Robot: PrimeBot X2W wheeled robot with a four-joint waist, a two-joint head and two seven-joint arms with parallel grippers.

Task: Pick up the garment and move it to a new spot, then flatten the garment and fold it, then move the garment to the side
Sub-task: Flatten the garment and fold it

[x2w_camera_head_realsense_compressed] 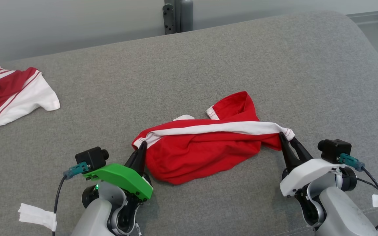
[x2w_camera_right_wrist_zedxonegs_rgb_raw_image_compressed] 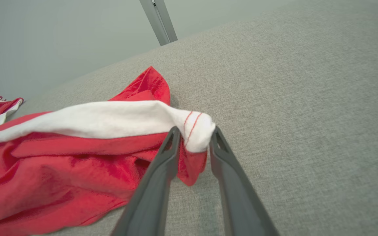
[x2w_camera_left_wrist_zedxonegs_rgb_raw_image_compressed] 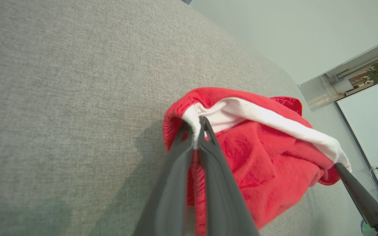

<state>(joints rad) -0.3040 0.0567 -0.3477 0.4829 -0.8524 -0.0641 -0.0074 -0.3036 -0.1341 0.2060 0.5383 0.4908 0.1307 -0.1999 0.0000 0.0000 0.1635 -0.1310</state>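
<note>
Left gripper (x2w_camera_head_realsense_compressed: 143,144) pinches the garment (x2w_camera_head_realsense_compressed: 192,157) at one end of its white band (x2w_camera_head_realsense_compressed: 221,127); right gripper (x2w_camera_head_realsense_compressed: 286,136) stands narrow around the other end, and I cannot tell whether it grips. It lies mid-cushion (x2w_camera_head_realsense_compressed: 208,65) near the front edge, looks light and limp, so hold both band ends

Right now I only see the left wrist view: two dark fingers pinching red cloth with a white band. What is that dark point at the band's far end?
Observer: The right gripper; the red garment's white end sits between its fingers, touching both.
Operator: Any other clothes around?
Observer: Yes, a striped red-and-white garment lies at the grey fabric surface's far left, apart from yours.
Operator: What does my pinching hand look like?
Observer: The left gripper wears a bright green cover.
</note>
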